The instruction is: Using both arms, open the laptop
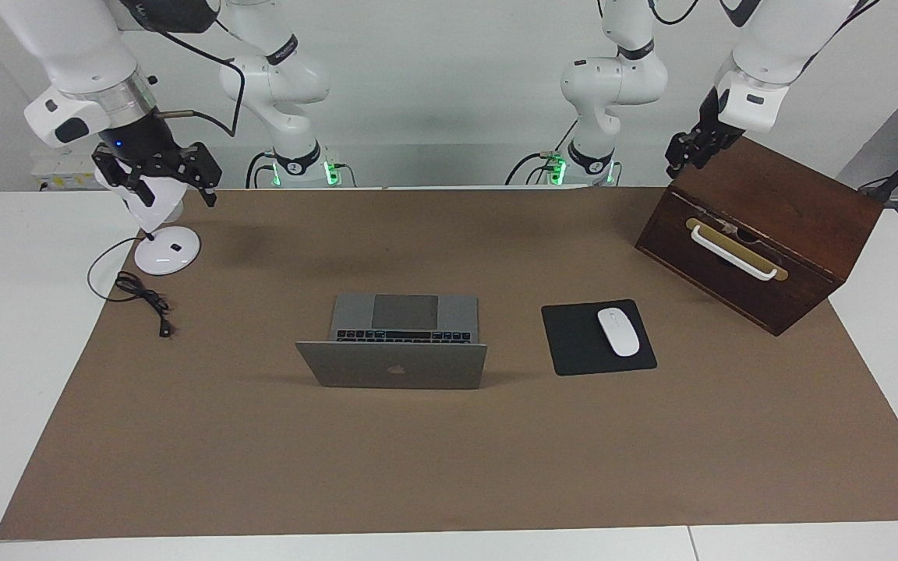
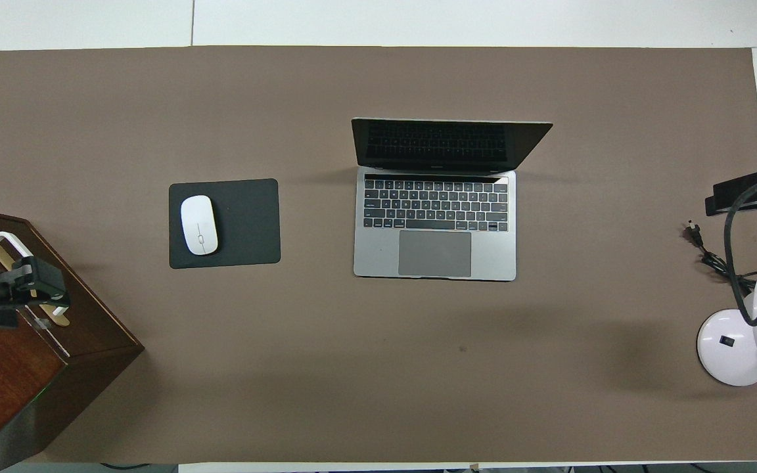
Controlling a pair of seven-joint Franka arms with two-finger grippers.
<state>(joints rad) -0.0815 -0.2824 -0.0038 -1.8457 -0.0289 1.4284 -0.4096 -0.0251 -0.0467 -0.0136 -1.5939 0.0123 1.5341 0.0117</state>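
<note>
Silver-grey laptop [image 2: 435,253] (lid raised) — keyboard faces the robots, long axis crosswise.

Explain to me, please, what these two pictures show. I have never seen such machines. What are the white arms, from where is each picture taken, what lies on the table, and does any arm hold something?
The white machines are two robot arms, each ending in a small black gripper. One picture looks at them from across the table; the other looks steeply down from above their own end.

On the brown mat stands an open silver laptop, its keyboard turned toward the robots. Beside it, toward the left arm's end, a white mouse lies on a black mouse pad. At that end there is also a dark wooden box with a white handle. At the right arm's end stands a white desk lamp with its black cable.

The left gripper hangs over the box; the right gripper hangs open over the lamp. Neither holds anything.
</note>
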